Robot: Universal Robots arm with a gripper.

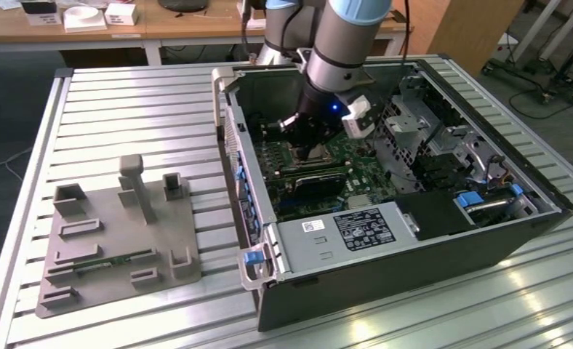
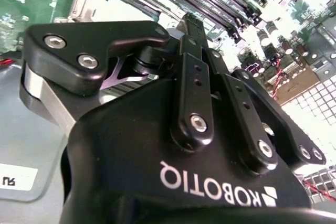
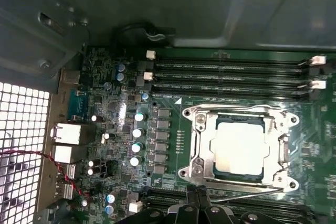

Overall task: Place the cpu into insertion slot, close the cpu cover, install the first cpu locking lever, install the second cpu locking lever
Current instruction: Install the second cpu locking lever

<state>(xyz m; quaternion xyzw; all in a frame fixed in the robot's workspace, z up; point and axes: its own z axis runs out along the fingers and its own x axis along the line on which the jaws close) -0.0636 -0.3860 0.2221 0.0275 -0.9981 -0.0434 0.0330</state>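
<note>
Exterior view: arm reaches down into open computer case (image 1: 393, 240) on slatted tabletop (image 1: 131, 109); pincer (image 1: 311, 149) low over green board. Grey fixture plate (image 1: 112, 240) lies on exterior view's left, well apart from case.

Second wrist view: pincer fingers (image 2: 191, 72) pressed together, nothing visibly pinched.

First wrist view: cpu (image 3: 240, 148) seated in insertion slot (image 3: 281, 153), cpu cover (image 3: 202, 145) down around it, fingertips near slot's edge.

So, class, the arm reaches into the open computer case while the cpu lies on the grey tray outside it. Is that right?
Not quite. The arm does reach into the open computer case, but the cpu is not on the grey tray: the first wrist view shows it seated in the insertion slot.
</note>
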